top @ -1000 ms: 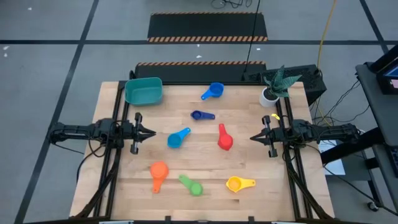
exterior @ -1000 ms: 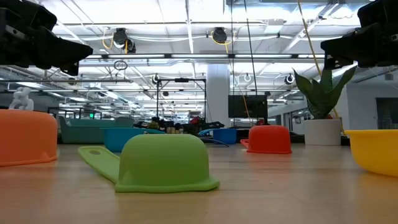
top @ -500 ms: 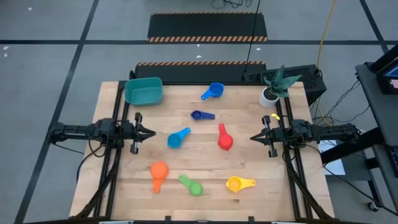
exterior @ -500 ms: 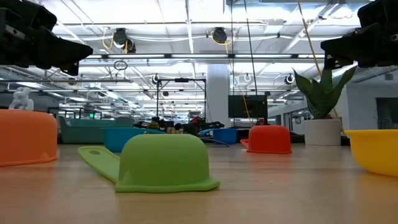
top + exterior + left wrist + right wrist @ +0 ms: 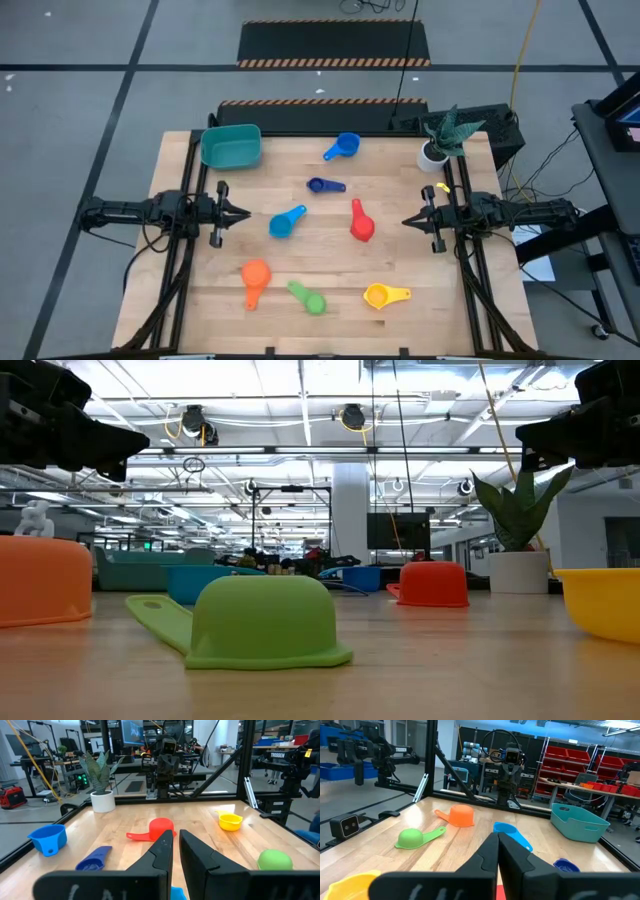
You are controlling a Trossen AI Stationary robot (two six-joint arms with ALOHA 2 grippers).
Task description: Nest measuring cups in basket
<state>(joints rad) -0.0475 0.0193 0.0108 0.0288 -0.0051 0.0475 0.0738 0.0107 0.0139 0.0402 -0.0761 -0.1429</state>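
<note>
Seven measuring cups lie scattered on the wooden table: blue (image 5: 342, 147), dark blue (image 5: 325, 185), light blue (image 5: 287, 222), red (image 5: 360, 222), orange (image 5: 255, 277), green (image 5: 308, 298) and yellow (image 5: 384, 295). The green (image 5: 262, 622), orange (image 5: 40, 580) and red (image 5: 432, 584) cups rest mouth down. The teal basket (image 5: 232, 146) stands at the far left corner. My left gripper (image 5: 247, 212) hangs level above the left edge, shut but for a narrow slit, and holds nothing. My right gripper (image 5: 404, 221) hangs level above the right edge, shut and holding nothing.
A small white pot with a plant (image 5: 433, 153) stands at the far right corner. Black frame rails run along the table's left and right sides under the arms. Bare wood lies between the cups in the middle.
</note>
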